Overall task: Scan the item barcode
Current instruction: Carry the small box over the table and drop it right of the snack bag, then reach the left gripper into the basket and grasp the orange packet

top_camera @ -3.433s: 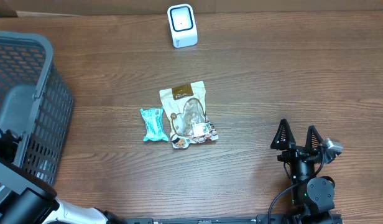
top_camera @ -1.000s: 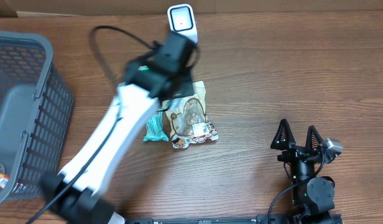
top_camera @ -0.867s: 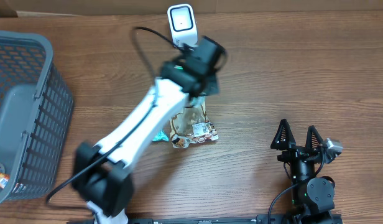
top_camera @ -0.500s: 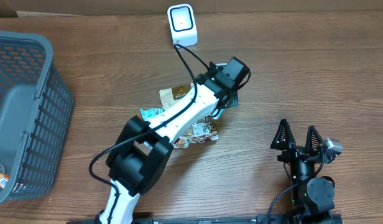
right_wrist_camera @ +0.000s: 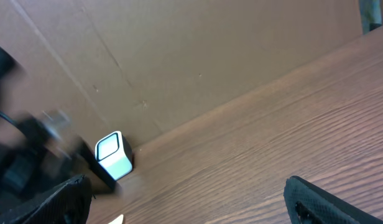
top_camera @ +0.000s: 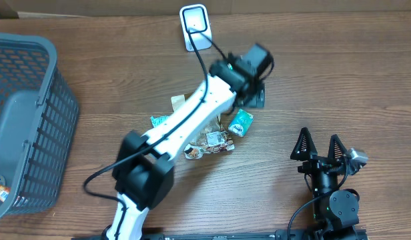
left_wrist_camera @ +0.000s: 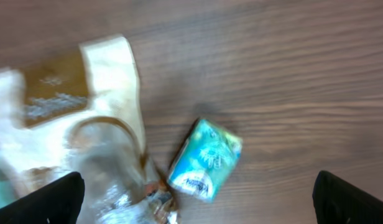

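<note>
Teal packet point(left_wrist_camera: 204, 160) lying on wood table point(left_wrist_camera: 291, 74), left gripper point(left_wrist_camera: 196, 186) spread above it

**Teal packet lies flat beside the snack bag, away from the scanner**

The small teal packet point(top_camera: 241, 123) lies flat on the wooden table point(top_camera: 339, 80), turned at a slant. Its face shows white print, which is too blurred to read. It sits just beside the lower right corner of the snack bag point(top_camera: 212, 137); whether the two touch cannot be told. The snack bag is cream with a brown band at its top and a clear window, lying flat and only partly in view. A second teal packet point(top_camera: 156, 121) peeks out at the bag's left side. The scanner point(top_camera: 195, 27), a white box with a dark-rimmed window, stands upright at the table's far edge, well apart from the packets.
</note>
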### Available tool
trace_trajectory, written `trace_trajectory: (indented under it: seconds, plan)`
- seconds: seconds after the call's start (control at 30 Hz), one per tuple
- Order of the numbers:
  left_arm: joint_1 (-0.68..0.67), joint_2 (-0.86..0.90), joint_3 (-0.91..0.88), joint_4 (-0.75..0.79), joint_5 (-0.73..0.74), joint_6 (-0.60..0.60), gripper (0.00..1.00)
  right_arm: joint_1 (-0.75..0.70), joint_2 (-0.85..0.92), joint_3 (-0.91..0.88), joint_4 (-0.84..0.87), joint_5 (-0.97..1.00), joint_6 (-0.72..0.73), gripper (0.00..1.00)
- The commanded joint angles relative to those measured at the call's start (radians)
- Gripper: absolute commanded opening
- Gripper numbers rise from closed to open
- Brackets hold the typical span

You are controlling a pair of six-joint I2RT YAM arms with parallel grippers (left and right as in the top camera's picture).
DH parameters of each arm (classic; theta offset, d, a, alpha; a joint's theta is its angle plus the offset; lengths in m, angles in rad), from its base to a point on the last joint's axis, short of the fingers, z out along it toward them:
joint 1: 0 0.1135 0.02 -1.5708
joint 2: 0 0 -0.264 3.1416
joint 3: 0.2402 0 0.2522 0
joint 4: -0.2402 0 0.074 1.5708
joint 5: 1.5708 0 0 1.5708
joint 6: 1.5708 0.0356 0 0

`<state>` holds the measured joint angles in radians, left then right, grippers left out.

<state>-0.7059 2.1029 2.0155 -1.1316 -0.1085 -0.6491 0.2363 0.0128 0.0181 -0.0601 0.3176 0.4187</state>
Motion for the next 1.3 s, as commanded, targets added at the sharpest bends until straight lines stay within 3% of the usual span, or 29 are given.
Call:
trace_trajectory:
  seconds: [0.0,0.2,0.43,0.53,0.73,0.93,1.27]
  plan:
    - [0.077,-0.146,0.202,-0.111,-0.016,0.074,1.0,-0.001,-0.01,-0.01,0.005,-0.004,-0.005,1.0]
    - [0.283,-0.307,0.431,-0.365,-0.06,0.085,1.0,-0.001,-0.01,-0.01,0.005,-0.004,-0.005,1.0]
    - [0.687,-0.464,0.448,-0.558,-0.108,0.085,1.0,-0.001,-0.01,-0.01,0.005,-0.004,-0.005,1.0]
    - [0.892,-0.481,0.415,-0.558,-0.023,0.124,1.0,-0.001,-0.01,-0.01,0.005,-0.004,-0.005,1.0]
    - [1.168,-0.482,0.277,-0.558,0.021,0.126,1.0,-0.001,-0.01,-0.01,0.005,-0.004,-0.005,1.0]
    - [1.374,-0.482,0.054,-0.519,0.004,0.153,1.0,-0.001,-0.01,-0.01,0.005,-0.004,-0.005,1.0]
    - [1.595,-0.482,-0.339,-0.251,-0.029,0.291,1.0,-0.001,-0.01,-0.01,0.005,-0.004,-0.005,1.0]
